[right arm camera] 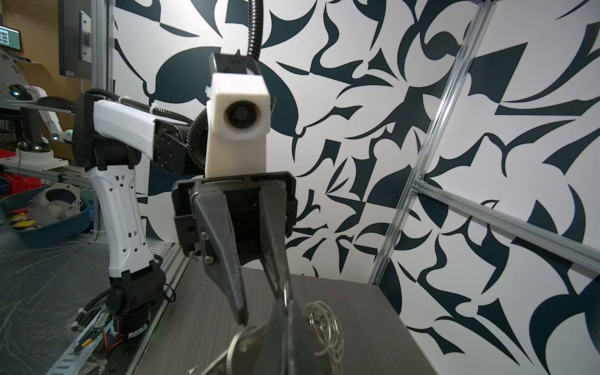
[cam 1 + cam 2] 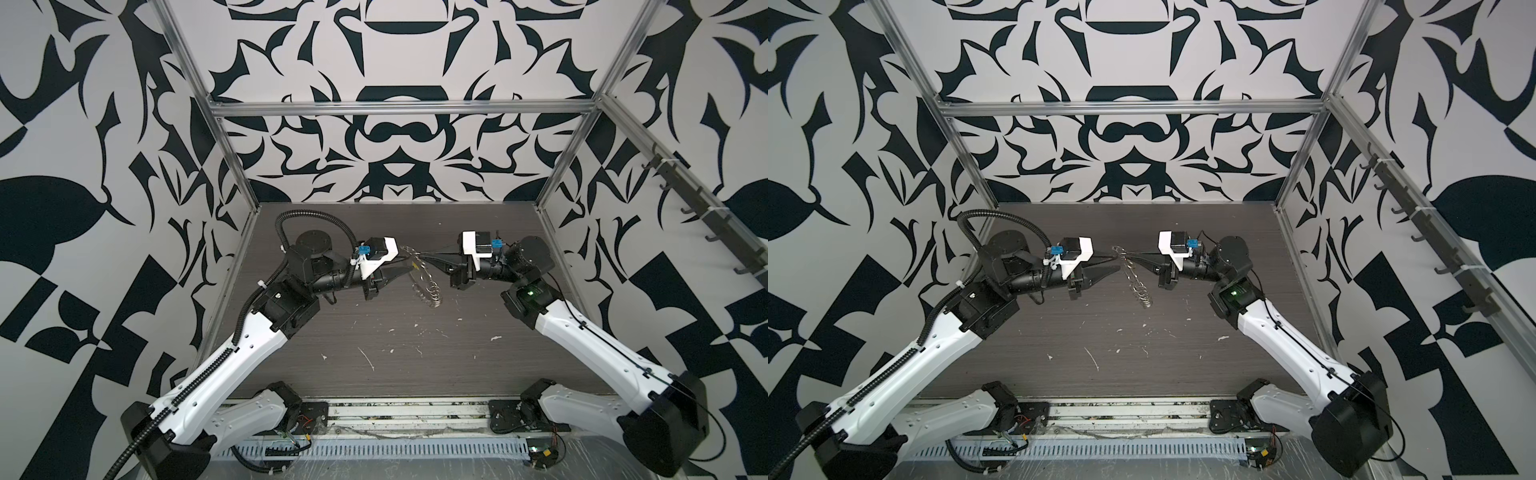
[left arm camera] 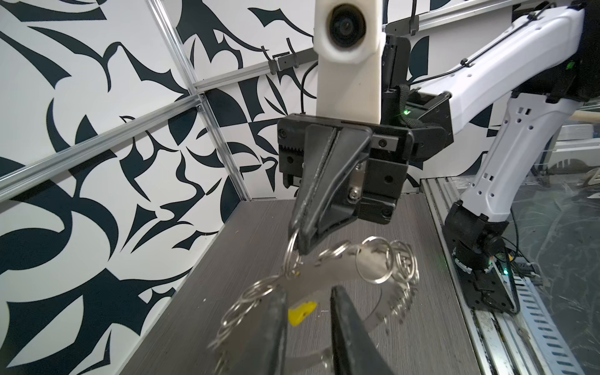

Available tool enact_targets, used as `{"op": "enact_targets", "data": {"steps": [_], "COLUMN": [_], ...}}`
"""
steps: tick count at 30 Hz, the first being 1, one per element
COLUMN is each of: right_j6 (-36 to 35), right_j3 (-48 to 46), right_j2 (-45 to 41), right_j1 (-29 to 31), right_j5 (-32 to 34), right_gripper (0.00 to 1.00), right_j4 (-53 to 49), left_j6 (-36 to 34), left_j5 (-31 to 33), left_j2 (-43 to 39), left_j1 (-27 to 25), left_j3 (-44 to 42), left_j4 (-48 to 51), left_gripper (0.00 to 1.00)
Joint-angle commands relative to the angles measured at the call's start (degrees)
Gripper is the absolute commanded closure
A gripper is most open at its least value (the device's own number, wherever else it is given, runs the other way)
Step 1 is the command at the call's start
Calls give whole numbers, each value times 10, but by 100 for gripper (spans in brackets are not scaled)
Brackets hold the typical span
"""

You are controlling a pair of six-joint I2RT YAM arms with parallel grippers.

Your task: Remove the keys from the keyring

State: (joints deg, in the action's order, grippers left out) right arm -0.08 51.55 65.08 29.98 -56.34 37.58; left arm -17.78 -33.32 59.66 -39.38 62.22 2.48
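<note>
Shows right gripper (image 3: 300,242) pinched together on the keyring (image 2: 428,289), hung clear above the far middle of the table (image 2: 374,332); shows left gripper (image 3: 307,290) with jaws apart astride the keys (image 3: 302,312), a yellow tag on the hoop's left side; probably risks closing on hoop metal instead of the tag, or dragging the hoop out of so thin a right-hand pinch.

1. Both top views look steeply down from high above the front edge, taking in the whole table (image 2: 457,365) and both arms, showing nearly the same scene
2. The left wrist view sits close behind the left gripper (image 3: 306,289), facing the right gripper (image 3: 300,245)
3. The right wrist view looks the opposite way, equally close; both wrist views share the keyring (image 3: 328,276)
</note>
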Motion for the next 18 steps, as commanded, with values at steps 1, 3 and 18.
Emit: {"op": "enact_targets", "data": {"steps": [1, 3, 18], "right_j6": [12, 12, -5], "right_j3": [7, 7, 14], "right_j2": [-3, -2, -2], "right_j1": [2, 3, 21], "right_j5": [-11, -12, -25], "right_gripper": [100, 100, 100], "right_j4": [49, 49, 13], "left_j6": [10, 10, 6], "left_j5": [-12, -10, -2], "left_j2": [0, 3, 12], "left_j1": [3, 3, 3], "left_j3": [6, 5, 12], "left_j4": [-19, -20, -22], "left_gripper": [73, 73, 87]}}
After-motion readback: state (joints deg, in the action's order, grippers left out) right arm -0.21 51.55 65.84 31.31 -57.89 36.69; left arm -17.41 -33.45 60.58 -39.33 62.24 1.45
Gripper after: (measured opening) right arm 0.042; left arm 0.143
